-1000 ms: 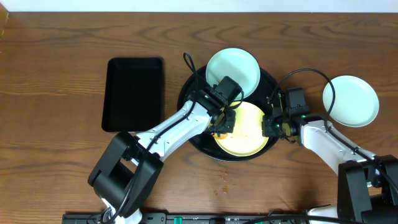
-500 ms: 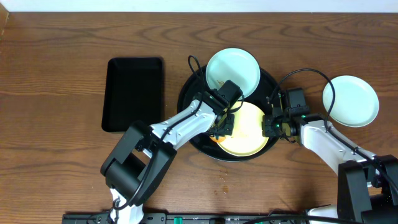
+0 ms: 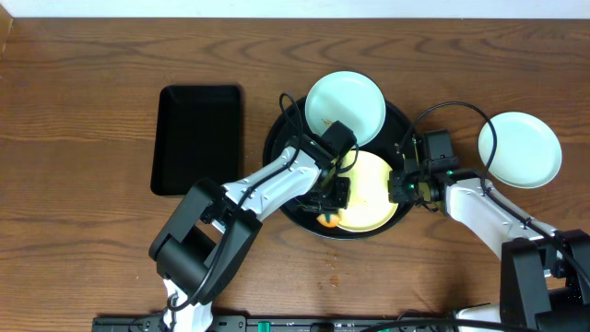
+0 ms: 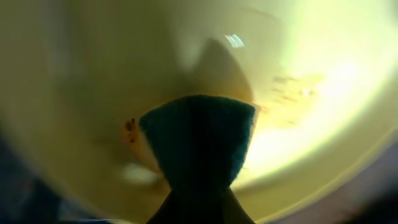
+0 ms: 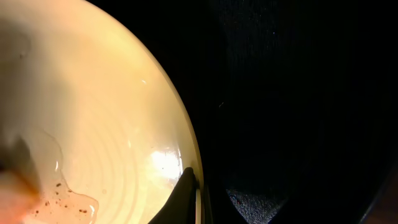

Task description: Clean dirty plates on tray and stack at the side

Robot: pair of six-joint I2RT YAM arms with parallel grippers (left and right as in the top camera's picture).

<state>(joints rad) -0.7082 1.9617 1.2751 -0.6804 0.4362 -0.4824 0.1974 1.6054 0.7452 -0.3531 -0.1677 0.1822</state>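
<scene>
Found a rectangular black tray [image 3: 198, 138] far left on the wood tabletop [image 3: 83, 111], well apart from the work. Found the round black tray [image 3: 277, 138] at centre, carrying a mint plate [image 3: 345, 106] at its far side and the yellow plate [image 3: 373, 189] on its near side. Found a second mint plate [image 3: 519, 149] on the tabletop at right, off the tray.

Judged the main risk to be the yellow plate sliding or tipping under scrubbing pressure, should the hold at its right rim give way. Judged a second risk: smearing the orange-brown residue [image 4: 292, 84] about, or pushing it over the plate's left edge onto the tray.

Found the left gripper [image 3: 329, 195] clamped tight on a dark green scrubbing pad [image 4: 199, 137], with the pad pressed against the yellow plate's left part. Found the right gripper [image 3: 404, 187] closed narrow at the yellow plate's right rim, apparently pinching it, with one fingertip [image 5: 186, 190] on the rim edge.
</scene>
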